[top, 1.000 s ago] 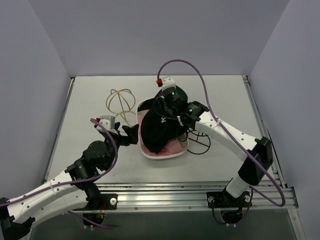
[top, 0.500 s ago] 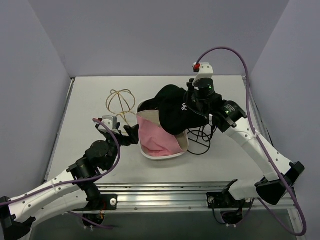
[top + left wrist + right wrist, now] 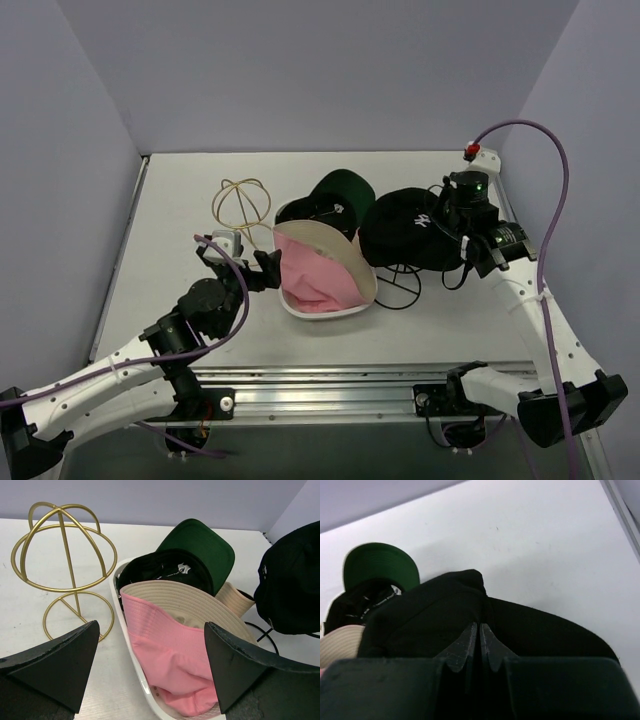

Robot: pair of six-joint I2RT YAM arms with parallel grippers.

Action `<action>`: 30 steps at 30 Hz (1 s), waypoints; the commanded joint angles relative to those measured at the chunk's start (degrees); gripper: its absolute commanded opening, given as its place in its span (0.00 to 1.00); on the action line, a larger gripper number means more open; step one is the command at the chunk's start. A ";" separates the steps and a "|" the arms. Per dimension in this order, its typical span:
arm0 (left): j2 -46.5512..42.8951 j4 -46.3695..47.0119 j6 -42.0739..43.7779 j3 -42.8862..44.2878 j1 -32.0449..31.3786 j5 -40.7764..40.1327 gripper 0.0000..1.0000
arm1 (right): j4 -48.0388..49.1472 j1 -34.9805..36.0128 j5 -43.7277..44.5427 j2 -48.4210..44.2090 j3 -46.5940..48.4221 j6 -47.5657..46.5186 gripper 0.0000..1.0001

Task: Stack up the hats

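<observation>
Grey table [image 3: 180, 200]: pink-and-beige hat [image 3: 335, 250] and green-brimmed hat [image 3: 345, 188] lie loosely heaped in the white tray [image 3: 300, 310], right gripper [image 3: 479, 647] clamps the black hat [image 3: 405, 228] beside it, left gripper [image 3: 262, 270] jaws apart, stacking barely begun.

A tray [image 3: 300, 308] sits mid-counter [image 3: 180, 180] holding two hats: a soft, wide-brimmed hat [image 3: 315, 278] at the near end, and a peaked cap [image 3: 340, 195] behind it. A wire frame [image 3: 240, 205] stands left of the tray's far end, and the left gripper [image 3: 265, 270] is just off its near left side. Right of the tray, a second cap [image 3: 405, 228] hangs in the jaws of the right gripper [image 3: 479, 637], above another wire frame [image 3: 400, 285].
</observation>
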 commanded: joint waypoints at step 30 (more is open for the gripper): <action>2.45 2.56 1.05 1.43 -0.31 1.11 0.95 | 6.56 -11.49 -8.32 -17.16 -24.62 1.12 0.00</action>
